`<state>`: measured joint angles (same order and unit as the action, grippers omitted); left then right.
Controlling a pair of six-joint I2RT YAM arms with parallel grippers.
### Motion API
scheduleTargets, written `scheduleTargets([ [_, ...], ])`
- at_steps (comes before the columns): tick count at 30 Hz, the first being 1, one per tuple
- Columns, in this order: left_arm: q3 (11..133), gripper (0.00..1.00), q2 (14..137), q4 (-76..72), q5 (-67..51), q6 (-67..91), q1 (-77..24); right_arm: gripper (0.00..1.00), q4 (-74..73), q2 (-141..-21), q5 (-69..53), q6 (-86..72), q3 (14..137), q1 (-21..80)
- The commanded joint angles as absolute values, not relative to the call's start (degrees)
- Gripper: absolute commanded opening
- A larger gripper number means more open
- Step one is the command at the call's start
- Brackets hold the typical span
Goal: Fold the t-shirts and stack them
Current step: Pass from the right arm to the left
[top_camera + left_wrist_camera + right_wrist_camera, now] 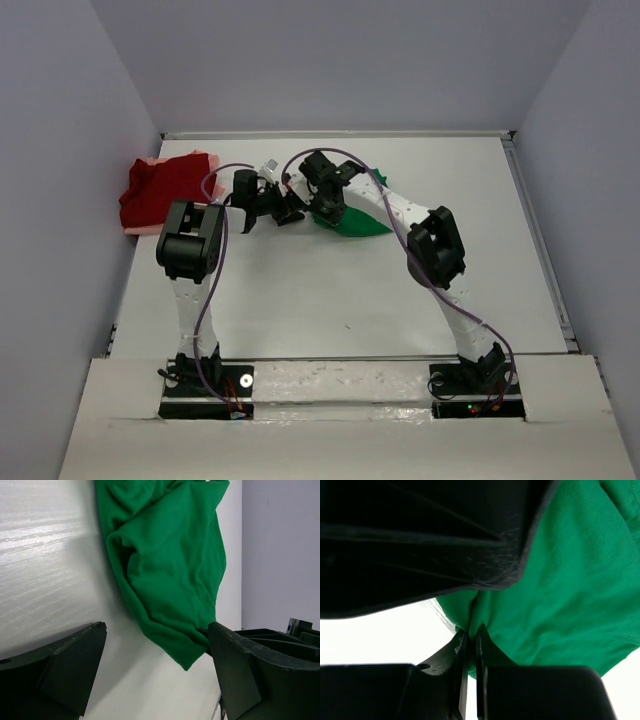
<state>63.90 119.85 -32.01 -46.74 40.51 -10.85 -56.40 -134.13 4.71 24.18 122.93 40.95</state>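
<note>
The bright green t-shirt (358,222) lies bunched near the middle of the table, partly under my right arm. My right gripper (326,208) is shut on a fold of it; the right wrist view shows the green cloth (570,580) pinched between the closed jaws (470,637). My left gripper (270,213) is just to the shirt's left, open wide. In the left wrist view a lower corner of the green shirt (170,565) reaches the right finger (245,670), with bare table between the jaws (157,652). The dark red t-shirt (160,192) sits crumpled on the pale pink one (150,162) at the far left.
The white table (330,300) is enclosed by grey walls at the back and both sides. The red and pink pile lies at the table's left edge. Purple cables run along both arms.
</note>
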Motion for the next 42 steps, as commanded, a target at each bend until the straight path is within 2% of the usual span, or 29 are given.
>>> scheduleTargets([
  [1,64.42,0.99,122.61,-30.85,-44.83,43.33,-11.95,0.0,-56.34,-130.34,6.5,24.17,123.66,41.4],
  [15,65.21,0.99,123.49,-31.11,-44.12,46.23,-15.82,0.0,-57.48,-132.8,6.68,24.17,130.25,41.4],
  [38,71.01,0.99,127.62,-29.36,-41.04,47.46,-18.37,0.0,-57.74,-129.73,6.94,24.61,129.9,41.4],
  [42,71.63,0.93,127.88,-28.22,-41.04,47.29,-18.37,0.0,-57.83,-129.2,6.94,24.61,129.81,41.4],
])
